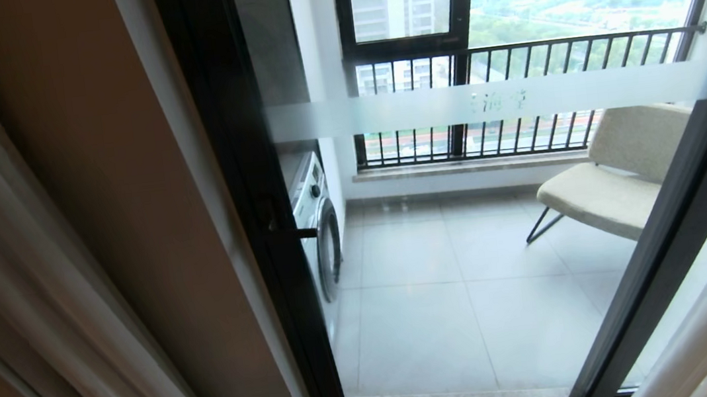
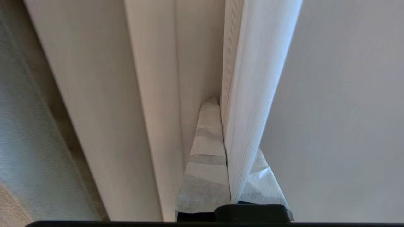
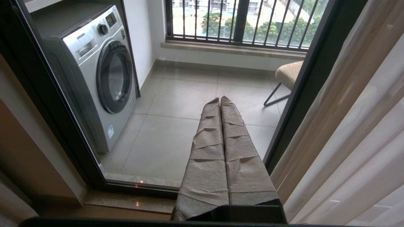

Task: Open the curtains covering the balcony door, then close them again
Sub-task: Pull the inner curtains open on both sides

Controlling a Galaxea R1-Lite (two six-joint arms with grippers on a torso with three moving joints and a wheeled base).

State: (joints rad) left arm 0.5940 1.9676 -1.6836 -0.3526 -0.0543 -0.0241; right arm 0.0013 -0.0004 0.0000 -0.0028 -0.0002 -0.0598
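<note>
A: What takes up most of the head view?

B: The balcony door (image 1: 439, 248): tall glass in thick black frames, crossed by a frosted white band with small characters too faint to read. Its top is cut off.

A: And the curtains?

B: The curtains (image 1: 17, 283) are drawn aside. One bunch of cream, ribbed pleats hangs at nine o'clock in the head view, beside a tan wall (image 1: 125, 184); another, paler, shows at five o'clock, cut off by the edge. The glass between them is uncovered.

A: What lies behind the glass?

B: Pale square tiles, a silver washing machine (image 3: 94, 78) with a round door, half hidden behind the door frame in the head view, and a beige padded chair (image 1: 610, 176) on thin dark legs, partly hidden by the frame at three o'clock. A black barred railing (image 1: 515, 100) crosses at twelve.

A: The grippers?

B: Neither shows in the head view. The left gripper (image 2: 224, 104) is pressed shut on a fold of the curtains; one wrapped finger is mostly hidden behind the pleat. The right gripper (image 3: 220, 101) hangs before the glass, its cloth-wrapped fingers (image 3: 233, 142) pressed together, holding nothing.
</note>
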